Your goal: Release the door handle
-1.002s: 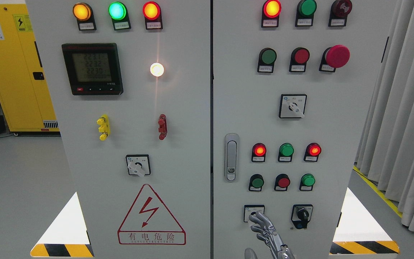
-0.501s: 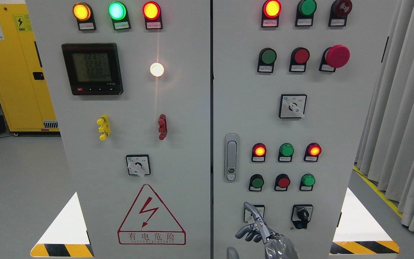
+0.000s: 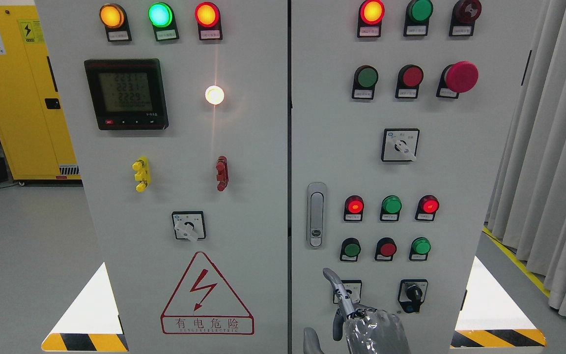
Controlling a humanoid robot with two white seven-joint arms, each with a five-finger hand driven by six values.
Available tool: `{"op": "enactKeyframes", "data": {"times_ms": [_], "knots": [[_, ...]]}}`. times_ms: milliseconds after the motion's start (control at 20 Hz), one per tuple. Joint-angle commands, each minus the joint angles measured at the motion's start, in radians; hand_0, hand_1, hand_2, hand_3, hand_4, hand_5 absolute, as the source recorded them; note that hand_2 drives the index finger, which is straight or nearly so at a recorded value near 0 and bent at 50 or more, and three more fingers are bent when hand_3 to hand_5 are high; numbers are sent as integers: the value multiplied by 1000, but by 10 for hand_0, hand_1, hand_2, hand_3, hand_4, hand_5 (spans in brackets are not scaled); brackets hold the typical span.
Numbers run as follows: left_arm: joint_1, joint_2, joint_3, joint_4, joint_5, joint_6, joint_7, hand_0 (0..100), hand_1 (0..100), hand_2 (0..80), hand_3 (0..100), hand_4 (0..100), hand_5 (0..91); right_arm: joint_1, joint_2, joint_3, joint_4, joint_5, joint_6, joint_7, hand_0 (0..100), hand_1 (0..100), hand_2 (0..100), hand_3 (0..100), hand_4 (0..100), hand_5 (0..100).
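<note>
The grey door handle (image 3: 316,215) sits upright in its recess at the left edge of the cabinet's right door (image 3: 460,196), with nothing touching it. My right hand (image 3: 320,305) rises from the bottom edge, well below the handle and apart from it. Its index finger (image 3: 334,284) points up in front of a small rotary switch, the thumb (image 3: 311,340) stands off to the left, and the other fingers are bent. It holds nothing. The left arm does not show.
The right door carries lit red lamps (image 3: 354,205), green and red push buttons, a red mushroom stop button (image 3: 461,76) and a black key switch (image 3: 413,294). The left door (image 3: 243,221) has a meter and a warning triangle. Grey curtains (image 3: 548,172) hang at the right.
My right hand has turned its back toward the camera and shifted left and up. Its spread fingers have folded, leaving the index finger pointing up nearer the handle.
</note>
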Motion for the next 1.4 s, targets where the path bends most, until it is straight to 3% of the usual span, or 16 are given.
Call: {"op": "enactKeyframes", "data": {"times_ms": [0, 150, 501, 1002, 1353], "knots": [[0, 0, 0, 0, 0, 1, 0, 120, 556, 0, 0, 0, 0, -97, 48, 24, 119, 161, 22, -1, 586, 393, 0, 1000, 1000, 1000], [0, 0, 0, 0, 0, 1, 0, 120, 556, 0, 0, 0, 0, -145, 56, 24, 176, 170, 23, -18, 572, 389, 0, 1000, 1000, 1000], [0, 0, 0, 0, 0, 1, 0, 120, 556, 0, 0, 0, 0, -172, 65, 39, 242, 242, 54, -26, 547, 381, 0, 1000, 1000, 1000], [0, 0, 0, 0, 0, 1, 0, 120, 556, 0, 0, 0, 0, -237, 76, 38, 294, 244, 155, -17, 585, 390, 0, 1000, 1000, 1000], [0, 0, 0, 0, 0, 1, 0, 120, 556, 0, 0, 0, 0, -225, 76, 53, 291, 241, 171, -24, 614, 395, 0, 1000, 1000, 1000]]}}
